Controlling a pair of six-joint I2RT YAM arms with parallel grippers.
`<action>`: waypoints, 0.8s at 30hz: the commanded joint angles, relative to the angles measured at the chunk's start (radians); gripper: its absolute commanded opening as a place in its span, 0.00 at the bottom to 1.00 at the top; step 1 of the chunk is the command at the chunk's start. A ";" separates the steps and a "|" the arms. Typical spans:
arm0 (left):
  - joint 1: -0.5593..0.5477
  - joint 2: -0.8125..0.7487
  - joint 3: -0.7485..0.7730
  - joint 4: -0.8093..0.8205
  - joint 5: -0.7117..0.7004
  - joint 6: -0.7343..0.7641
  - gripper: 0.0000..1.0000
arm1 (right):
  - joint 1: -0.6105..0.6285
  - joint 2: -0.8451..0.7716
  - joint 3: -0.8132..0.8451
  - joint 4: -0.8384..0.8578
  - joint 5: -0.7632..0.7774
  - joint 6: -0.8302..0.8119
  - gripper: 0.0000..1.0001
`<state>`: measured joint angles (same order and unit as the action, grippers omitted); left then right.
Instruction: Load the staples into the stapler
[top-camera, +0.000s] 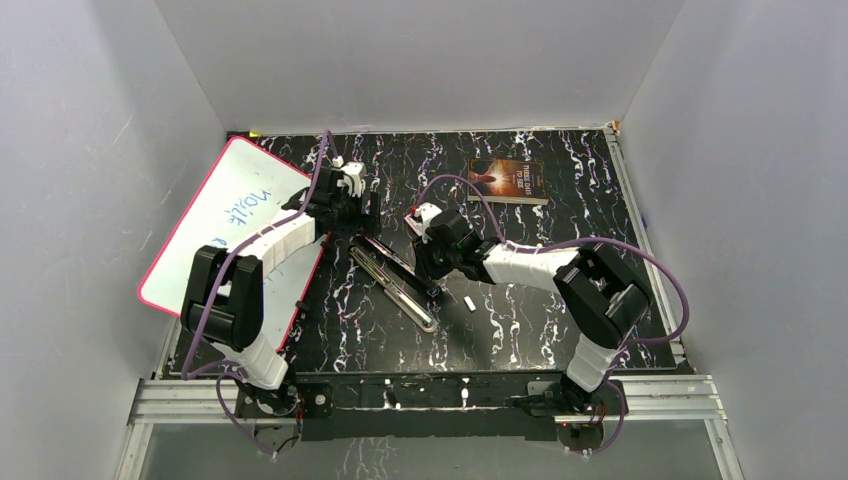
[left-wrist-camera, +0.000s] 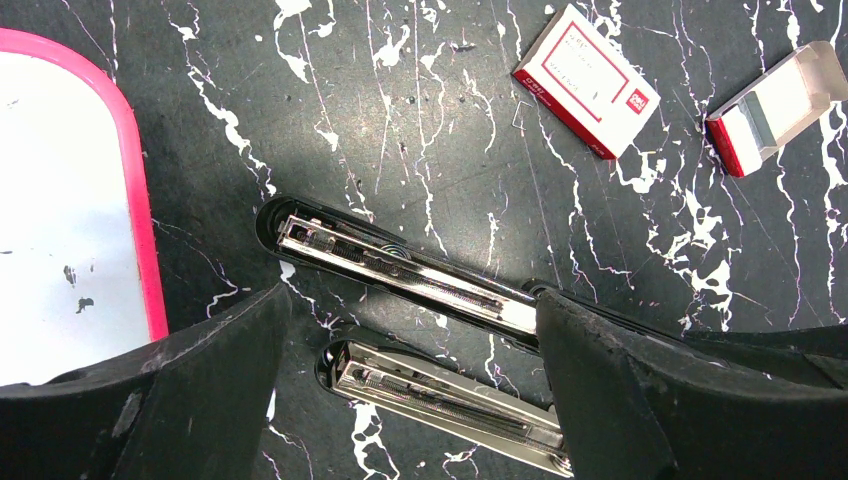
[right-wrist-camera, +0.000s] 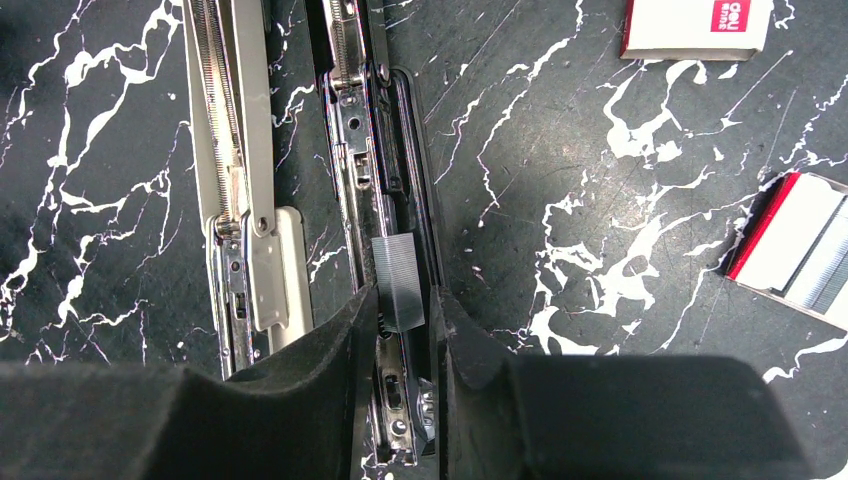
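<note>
Black, white-veined bench (top-camera: 400, 345) inside a white-walled enclosure.

- Stapler (left-wrist-camera: 400, 265): lies opened near bench centre, black body w/ chrome channel facing up. A 2nd opened stapler (left-wrist-camera: 450, 400), cream body, lies parallel, just beside it.
- Right jaws: closing on 1 staple strip (right-wrist-camera: 397, 270), its near end between both fingers (right-wrist-camera: 340, 350). Strip is lined up lengthwise over the channel of the black body. Can't tell whether it touches the channel.
- Left jaws: wide open, holding nothing. Fingers (left-wrist-camera: 160, 400) frame both staplers in wrist view. Contact w/ stapler not clear.
- Closed red/white staple box (left-wrist-camera: 585, 80) on bench beyond the stapler. Open box (left-wrist-camera: 775, 105) near it, apart, w/ grey staple rows inside.
- Pink-rimmed whiteboard (top-camera: 225, 215) at left side, partly under left arm (top-camera: 270, 245).
- Book (top-camera: 507, 181) flat at back, right of centre.
- Small white piece (top-camera: 468, 301) on bench near right arm (top-camera: 530, 265), too small to identify.
</note>
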<state>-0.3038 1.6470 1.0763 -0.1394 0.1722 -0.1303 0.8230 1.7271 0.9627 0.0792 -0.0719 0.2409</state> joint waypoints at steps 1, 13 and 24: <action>0.003 -0.015 0.034 -0.015 0.006 0.009 0.92 | -0.008 0.009 -0.005 0.020 -0.018 0.014 0.31; 0.003 -0.013 0.034 -0.014 0.006 0.008 0.92 | -0.012 -0.075 -0.010 0.047 -0.011 0.001 0.19; 0.003 -0.015 0.033 -0.014 0.006 0.009 0.92 | -0.013 -0.125 -0.021 0.035 0.123 -0.056 0.18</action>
<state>-0.3038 1.6470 1.0763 -0.1394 0.1722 -0.1303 0.8143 1.6230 0.9504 0.0883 -0.0345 0.2279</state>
